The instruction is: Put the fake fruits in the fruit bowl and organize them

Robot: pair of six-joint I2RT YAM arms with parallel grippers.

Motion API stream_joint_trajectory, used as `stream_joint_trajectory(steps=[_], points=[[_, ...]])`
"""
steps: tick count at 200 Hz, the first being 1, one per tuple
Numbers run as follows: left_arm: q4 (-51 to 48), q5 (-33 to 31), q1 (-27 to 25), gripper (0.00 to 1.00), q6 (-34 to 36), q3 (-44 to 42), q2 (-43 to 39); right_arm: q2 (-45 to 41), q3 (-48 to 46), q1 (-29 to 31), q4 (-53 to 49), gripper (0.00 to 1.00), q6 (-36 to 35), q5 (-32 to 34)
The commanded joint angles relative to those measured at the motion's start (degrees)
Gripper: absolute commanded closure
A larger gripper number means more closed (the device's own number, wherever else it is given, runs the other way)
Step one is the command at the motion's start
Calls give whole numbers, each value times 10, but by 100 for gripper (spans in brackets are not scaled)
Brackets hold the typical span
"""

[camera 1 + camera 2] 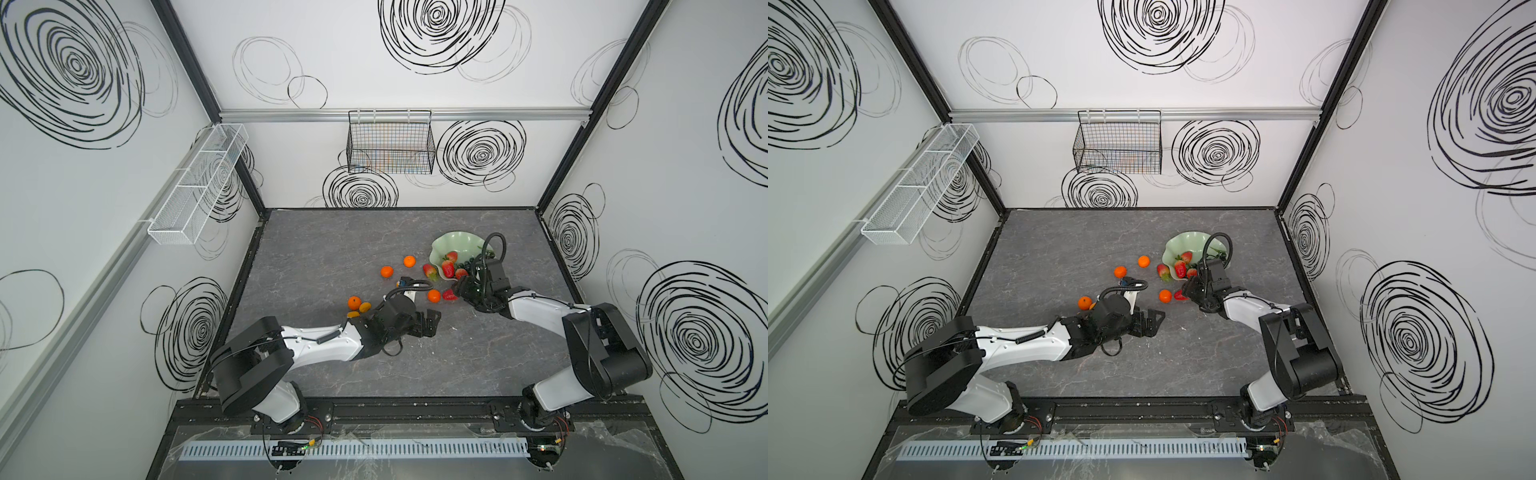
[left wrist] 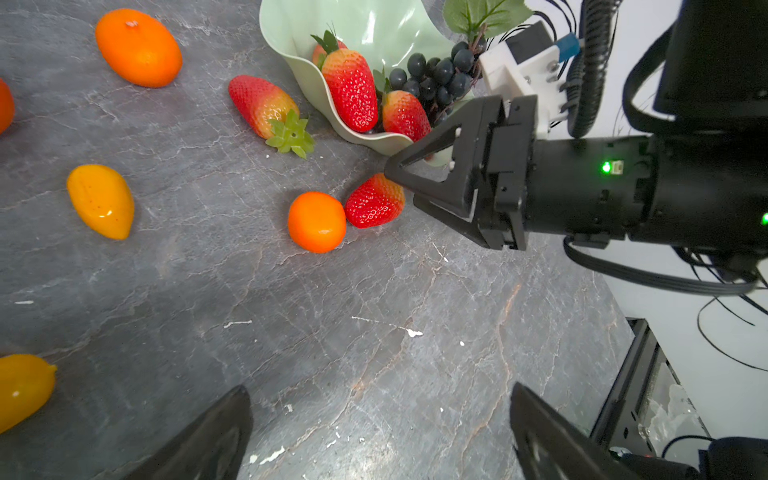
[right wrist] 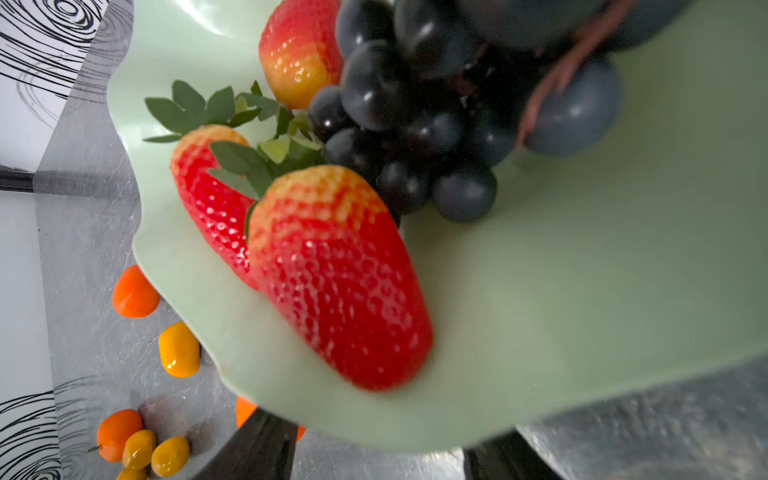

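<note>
The mint-green fruit bowl [image 1: 446, 243] stands at the right rear of the table, holding strawberries [image 3: 332, 274] and a dark grape bunch [image 3: 415, 124]. Loose on the table lie a strawberry [image 2: 262, 104], tangerines [image 1: 409, 261] [image 1: 387, 272] [image 1: 354, 302] and kumquats [image 1: 365, 306]. My right gripper [image 1: 459, 289] sits low at the bowl's near rim with its jaws apart. Its fingertips [image 2: 390, 171] are at another strawberry [image 2: 374, 201], which lies beside a tangerine [image 2: 316, 222]. My left gripper [image 2: 380, 388] is open over bare table, short of those two fruits.
A black wire basket [image 1: 390, 145] hangs on the back wall and a white mesh tray [image 1: 195, 187] on the left wall. The grey marbled table [image 1: 332, 241] ends at a black rail along the front, where both arm bases stand.
</note>
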Motion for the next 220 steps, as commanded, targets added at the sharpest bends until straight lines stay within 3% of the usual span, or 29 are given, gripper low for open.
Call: stream_joint_trajectory(steps=[1,120,220], points=[[20,-11,4,1,11,-4,-12,17,27,2,12,36,0,26],[17,-15,9,1,11,-20,-27,77,89,29,-62,45,-22,74],[-2,-13,10,1,8,-52,-68,69,96,53,-102,53,-53,77]])
